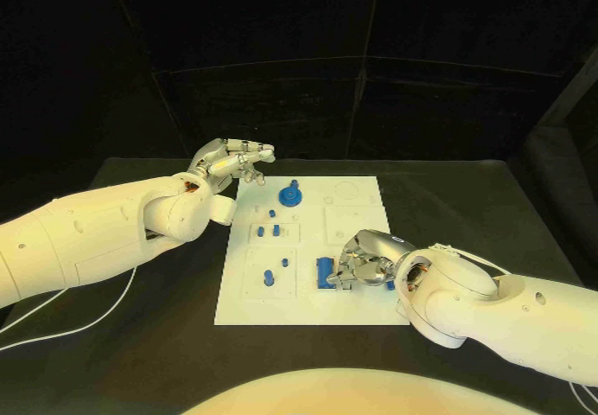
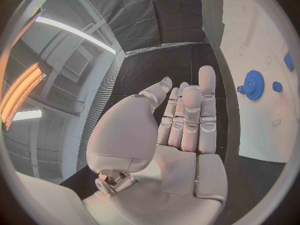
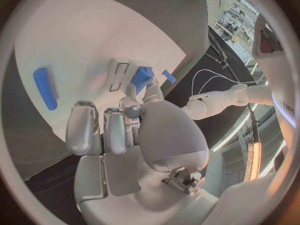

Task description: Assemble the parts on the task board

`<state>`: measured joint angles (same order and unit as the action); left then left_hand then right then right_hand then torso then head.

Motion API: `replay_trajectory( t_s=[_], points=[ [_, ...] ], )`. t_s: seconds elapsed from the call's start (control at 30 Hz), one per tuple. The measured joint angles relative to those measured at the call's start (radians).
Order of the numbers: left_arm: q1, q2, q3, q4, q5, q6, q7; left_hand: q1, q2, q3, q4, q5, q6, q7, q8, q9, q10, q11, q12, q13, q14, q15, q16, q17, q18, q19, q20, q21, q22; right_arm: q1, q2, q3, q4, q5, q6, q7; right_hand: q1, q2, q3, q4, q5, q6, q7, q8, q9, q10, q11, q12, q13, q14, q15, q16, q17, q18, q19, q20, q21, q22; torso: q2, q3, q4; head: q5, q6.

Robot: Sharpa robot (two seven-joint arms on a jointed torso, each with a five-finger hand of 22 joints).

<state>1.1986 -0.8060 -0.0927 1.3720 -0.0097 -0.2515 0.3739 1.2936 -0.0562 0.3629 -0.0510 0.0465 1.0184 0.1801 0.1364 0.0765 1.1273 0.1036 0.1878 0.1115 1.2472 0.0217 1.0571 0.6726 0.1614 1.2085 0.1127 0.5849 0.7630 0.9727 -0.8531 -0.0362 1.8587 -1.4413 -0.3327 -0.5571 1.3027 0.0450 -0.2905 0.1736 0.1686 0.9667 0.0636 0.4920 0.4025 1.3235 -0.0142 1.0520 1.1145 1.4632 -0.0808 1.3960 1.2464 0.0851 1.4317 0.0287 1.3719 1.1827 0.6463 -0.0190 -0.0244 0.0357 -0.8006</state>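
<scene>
So the right hand [image 1: 364, 262] is down at the task board's [image 1: 361, 307] 5 o'clock, pinching a blue block [image 3: 142, 78], probably to seat it; left hand [image 1: 232, 161] hovers spread, holding nothing, at 11.

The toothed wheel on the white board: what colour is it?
Blue gear, clearest in the left wrist view.

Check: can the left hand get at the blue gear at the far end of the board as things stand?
Probably yes. The left hand hovers, holding nothing, just off the task board's far-left corner, and the blue gear lies uncovered beside it. The right hand is at the near end.
</scene>
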Motion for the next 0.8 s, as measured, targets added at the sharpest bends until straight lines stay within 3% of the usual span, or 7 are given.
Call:
replay_trajectory(
  t_s=[0.37,0.8],
  points=[
    [0.0,0.0,0.0,-0.002,0.0,0.001,-0.001,0.0,0.0,0.0,0.0,0.0,0.0,0.0,0.0,0.0,0.0,0.0,0.0,0.0,0.0,0.0,0.0,0.0,0.0,0.0,0.0,0.0,0.0,0.0,0.007,0.0,-0.011,0.004,0.041,0.009,0.015,0.007,-0.002,-0.007,0.006,0.0,0.0,0.0,0.001,0.008,0.0,0.005,0.004,0.0,0.0,0.0,0.001,0.0,0.0,0.0,0.0,0.003,0.0,0.0,0.0006,0.002,-0.003],
    [0.0,0.001,0.0,-0.003,0.0,0.001,-0.001,0.0,0.0,0.0,0.0,0.0,0.0,0.0,0.0,0.0,0.0,0.0,0.0,0.0,0.0,0.0,0.0,0.0,0.0,0.0,0.0,0.0,0.0,0.0,0.026,0.0,-0.033,0.006,0.041,0.002,0.006,0.026,-0.002,-0.006,0.024,0.004,-0.003,0.004,0.002,0.012,-0.003,0.014,0.013,0.0,0.0,0.0,0.007,0.0,0.0,0.0,0.006,0.008,0.0,-0.0001,0.0014,0.004,-0.006]
  ],
)
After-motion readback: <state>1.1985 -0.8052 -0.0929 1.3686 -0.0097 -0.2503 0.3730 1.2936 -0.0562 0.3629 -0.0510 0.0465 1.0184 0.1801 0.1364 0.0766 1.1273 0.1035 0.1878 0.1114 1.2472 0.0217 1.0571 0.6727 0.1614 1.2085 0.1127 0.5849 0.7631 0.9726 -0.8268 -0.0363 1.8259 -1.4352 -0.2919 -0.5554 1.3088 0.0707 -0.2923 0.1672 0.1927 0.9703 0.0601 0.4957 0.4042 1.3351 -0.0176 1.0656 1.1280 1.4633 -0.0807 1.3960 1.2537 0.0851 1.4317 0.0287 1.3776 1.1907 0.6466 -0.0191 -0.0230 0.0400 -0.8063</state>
